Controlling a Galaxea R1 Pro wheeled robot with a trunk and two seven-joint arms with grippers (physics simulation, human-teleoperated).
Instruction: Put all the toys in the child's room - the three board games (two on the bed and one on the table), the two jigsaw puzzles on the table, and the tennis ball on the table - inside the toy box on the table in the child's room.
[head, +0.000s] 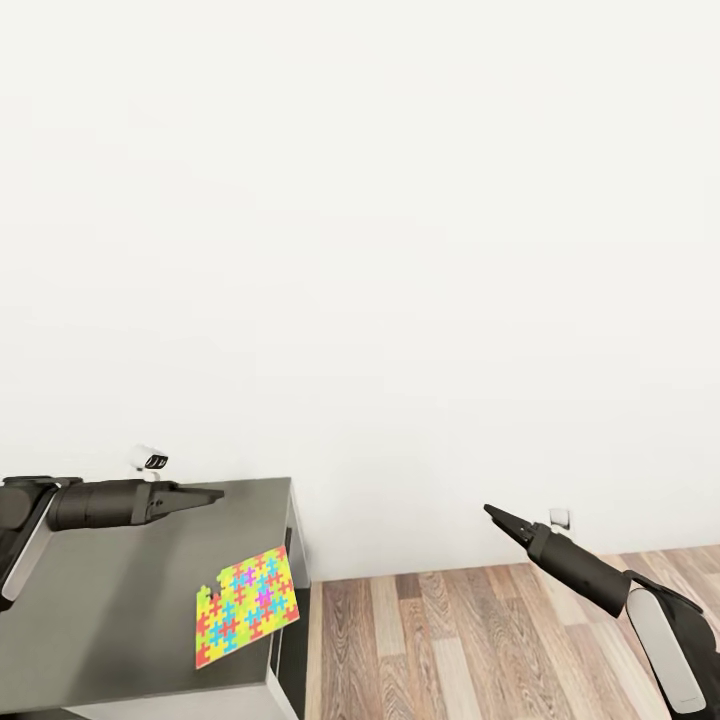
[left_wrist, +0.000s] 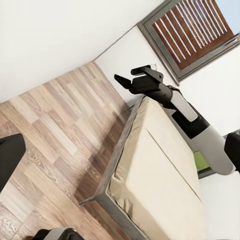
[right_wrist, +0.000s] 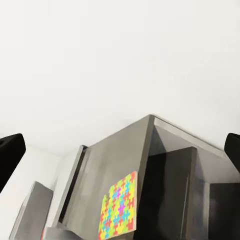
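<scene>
One jigsaw puzzle, a thin multicoloured sheet, lies flat near the right front corner of the table's dark grey cabinet top. It also appears in the right wrist view as the puzzle on the cabinet. My left gripper hovers open over the back of that top, behind the puzzle and apart from it. My right gripper is open and empty over the floor, right of the cabinet; it shows as the right gripper. The bed has a bare beige mattress. Board games, tennis ball and toy box are out of view.
A white wall stands close behind the cabinet. Wood-plank floor lies right of the cabinet. A dark-framed window is beyond the bed.
</scene>
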